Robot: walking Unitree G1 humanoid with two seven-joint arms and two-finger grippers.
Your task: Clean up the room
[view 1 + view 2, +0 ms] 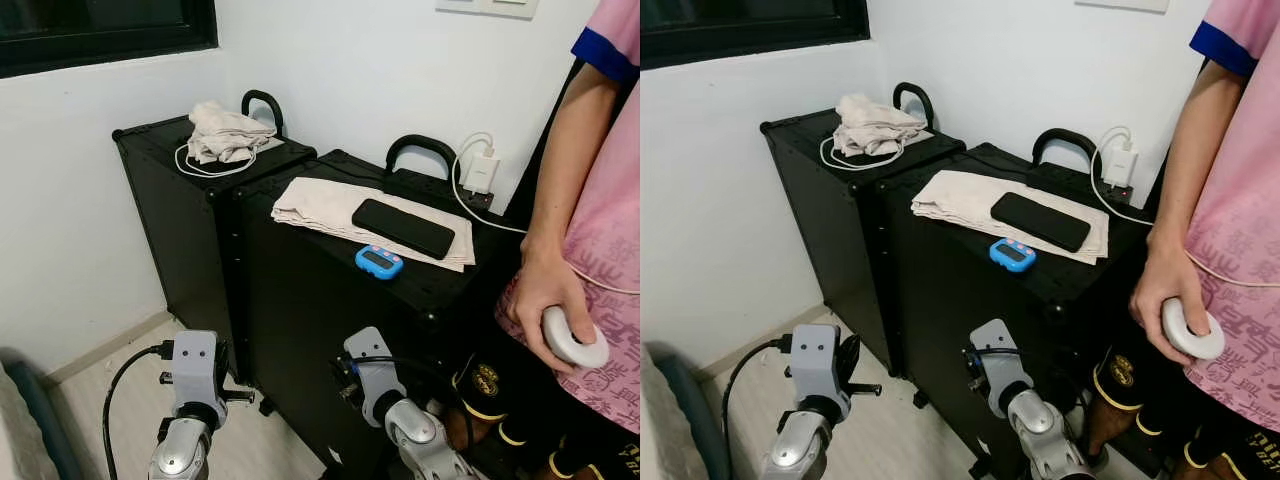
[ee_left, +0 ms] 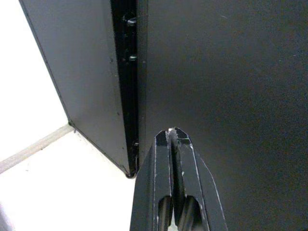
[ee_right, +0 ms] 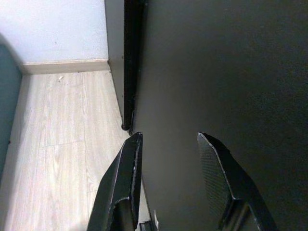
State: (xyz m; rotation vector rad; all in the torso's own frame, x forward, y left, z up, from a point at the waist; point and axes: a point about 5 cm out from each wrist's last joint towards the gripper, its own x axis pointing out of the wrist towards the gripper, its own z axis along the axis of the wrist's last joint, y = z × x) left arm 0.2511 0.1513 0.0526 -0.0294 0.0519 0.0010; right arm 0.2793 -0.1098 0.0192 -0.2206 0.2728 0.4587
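Two black cases stand side by side against the wall. On the nearer case [image 1: 330, 300] lie a folded beige cloth [image 1: 320, 203], a black phone [image 1: 402, 227] and a small blue timer [image 1: 379, 261]. The farther case [image 1: 175, 215] carries a crumpled beige cloth [image 1: 226, 132] on a coiled white cable [image 1: 200, 166]. Both my arms are held low in front of the cases. My left gripper [image 2: 172, 131] is shut with nothing in it and points at the nearer case's dark side. My right gripper [image 3: 168, 135] is open, close to that same side.
A person in a pink shirt [image 1: 610, 250] stands at the right, a hand holding a white round object [image 1: 572, 340]. A white charger [image 1: 480, 170] is plugged in behind the nearer case. White wall [image 1: 70, 200] lies left, pale wood floor [image 3: 67, 125] below.
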